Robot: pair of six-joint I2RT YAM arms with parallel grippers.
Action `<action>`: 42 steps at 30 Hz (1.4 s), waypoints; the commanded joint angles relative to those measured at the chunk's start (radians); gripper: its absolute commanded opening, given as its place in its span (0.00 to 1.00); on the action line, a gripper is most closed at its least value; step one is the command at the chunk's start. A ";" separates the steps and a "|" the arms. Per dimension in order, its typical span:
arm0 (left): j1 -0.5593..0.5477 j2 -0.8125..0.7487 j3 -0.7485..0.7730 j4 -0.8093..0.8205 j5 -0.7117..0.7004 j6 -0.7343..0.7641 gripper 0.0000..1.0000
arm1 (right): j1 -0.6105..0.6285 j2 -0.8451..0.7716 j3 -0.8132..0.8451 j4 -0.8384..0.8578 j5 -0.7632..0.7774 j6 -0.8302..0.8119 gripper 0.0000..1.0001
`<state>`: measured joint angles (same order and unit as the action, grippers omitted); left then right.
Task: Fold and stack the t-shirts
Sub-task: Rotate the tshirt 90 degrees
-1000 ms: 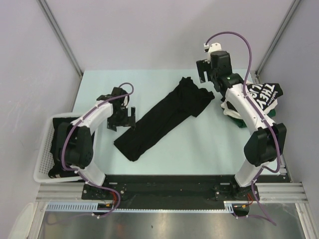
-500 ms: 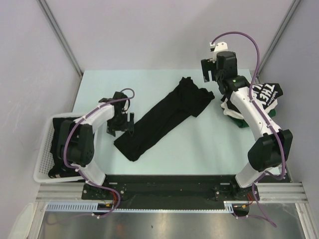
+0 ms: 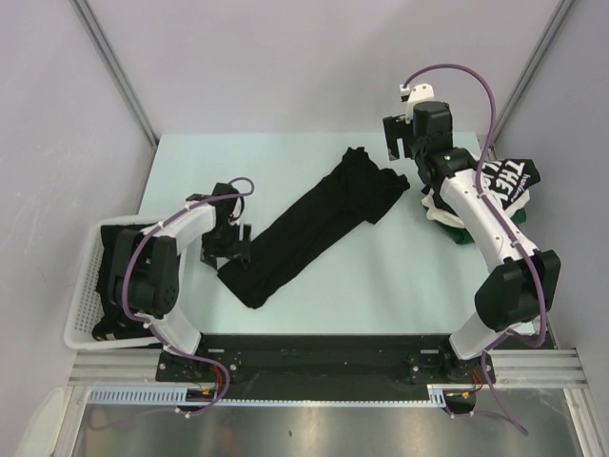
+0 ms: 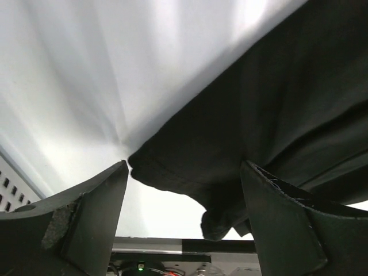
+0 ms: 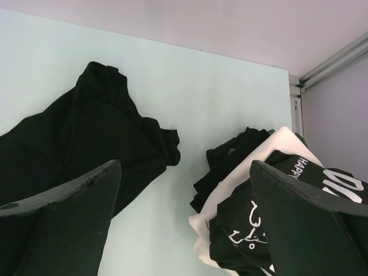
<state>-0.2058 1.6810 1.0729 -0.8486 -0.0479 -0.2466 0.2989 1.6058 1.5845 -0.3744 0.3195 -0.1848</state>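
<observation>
A: Whereabouts of the left tool [image 3: 228, 249]?

B: Found down low at the near-left end of the long black t-shirt [image 3: 304, 227]. Seen from the left wrist with fingers [image 4: 92, 213] spread to either side of the hem. Released, not pinched on the cloth.

A: And the lie of that t-shirt?

B: Lay as a narrow folded strip on the surface [image 3: 381, 271], slanted from near-left to far-right across the middle. Bunched up at the far end.

A: The right tool [image 3: 400, 145]?

B: Hung over the far-right part of the surface, near that bunched end but apart from it. Gaped wide, gripped nothing.

A: Any other t-shirts?

B: Piled at the right edge, partly under the right arm. Lettered black t-shirt [image 3: 509, 178] on top, white block letters facing up, over some white cloth [image 5: 202, 227]. More dark cloth [image 3: 110, 240] sat in the white mesh basket [image 3: 82, 295] off the left edge. Couldn't tell what kind.
</observation>
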 commanded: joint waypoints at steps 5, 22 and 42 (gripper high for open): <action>0.054 -0.027 -0.002 0.043 0.039 0.073 0.79 | -0.001 -0.066 -0.015 0.048 -0.005 0.004 1.00; 0.074 0.025 -0.031 0.072 0.123 0.092 0.50 | 0.011 -0.076 -0.021 0.042 -0.013 -0.002 1.00; -0.019 -0.066 -0.083 -0.066 0.164 0.044 0.16 | 0.026 -0.083 -0.047 0.061 -0.031 0.008 1.00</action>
<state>-0.1673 1.6650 0.9951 -0.8471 0.0834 -0.1818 0.3134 1.5612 1.5352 -0.3611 0.3008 -0.1844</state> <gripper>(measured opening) 0.157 0.994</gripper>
